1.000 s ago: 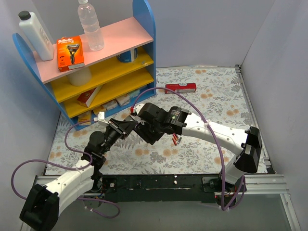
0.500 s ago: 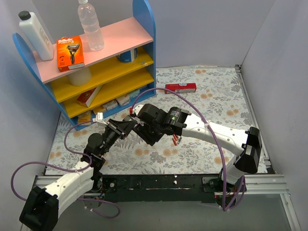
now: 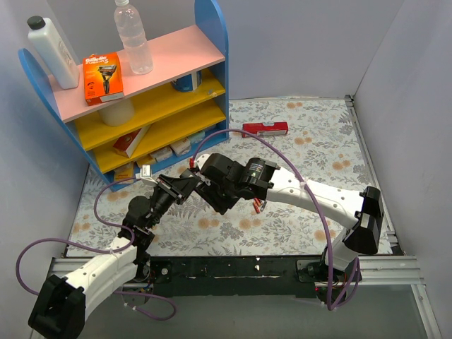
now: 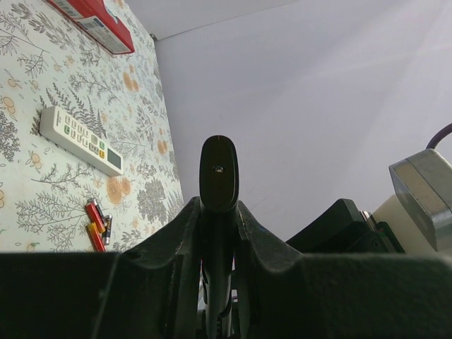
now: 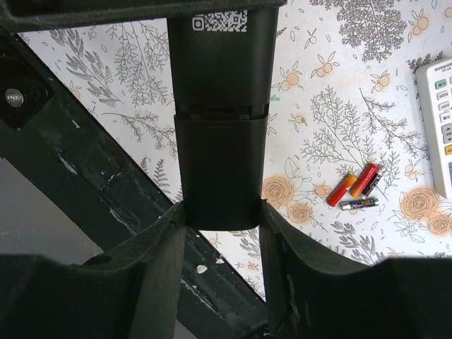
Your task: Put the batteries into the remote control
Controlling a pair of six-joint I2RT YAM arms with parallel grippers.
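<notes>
A black remote control [image 5: 219, 120] is held in the air between both grippers, its back with a QR label facing the right wrist camera. My right gripper [image 5: 221, 212] is opening at its lower end. My left gripper [image 4: 217, 212] is shut on the same remote [image 4: 219, 173], which shows edge-on in that view. In the top view the two grippers meet at mid-table, left [image 3: 182, 186] and right [image 3: 205, 182]. The batteries [image 5: 357, 189], red and dark cells, lie loose on the floral mat; they also show in the left wrist view [image 4: 95, 224] and the top view [image 3: 258, 205].
A white remote [image 4: 81, 139] lies on the mat near the batteries and shows at the right wrist view's edge [image 5: 441, 120]. A red box [image 3: 265, 129] lies at the back. A blue shelf unit [image 3: 141, 85] with boxes and bottles stands at the back left.
Both grippers, joined on the black remote, have barely moved. The batteries and the white remote have not moved.
</notes>
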